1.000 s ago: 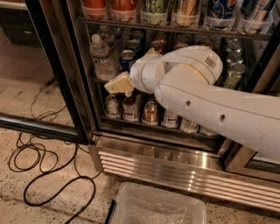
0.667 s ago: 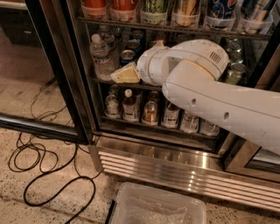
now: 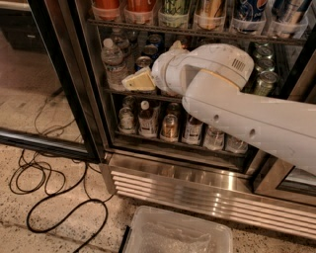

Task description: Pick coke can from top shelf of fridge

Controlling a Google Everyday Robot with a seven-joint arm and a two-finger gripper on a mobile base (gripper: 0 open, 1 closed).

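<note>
The fridge (image 3: 94,99) stands open with dark wire racks full of drinks. The top shelf (image 3: 148,25) carries two orange-red containers (image 3: 106,7), a green can (image 3: 173,9), a gold-brown can (image 3: 210,11) and a blue Pepsi can (image 3: 249,11). I see no red coke can; it may be hidden behind my arm. My gripper (image 3: 139,80), cream-coloured, points left inside the fridge at the level of the second rack, below the top shelf and beside a water bottle (image 3: 112,62) and a silver-topped can (image 3: 143,61). My white arm (image 3: 232,104) hides the middle of that rack.
The black-framed glass door (image 3: 44,74) stands open to the left. Small bottles (image 3: 147,118) line the lower rack. The ribbed steel base (image 3: 197,190) runs below. Black cables (image 3: 49,197) lie on the floor, and a clear plastic bin (image 3: 177,236) sits in front.
My arm and gripper have risen from just above the lower rack's bottles to the second rack's level, shifting slightly right and deeper into the fridge.
</note>
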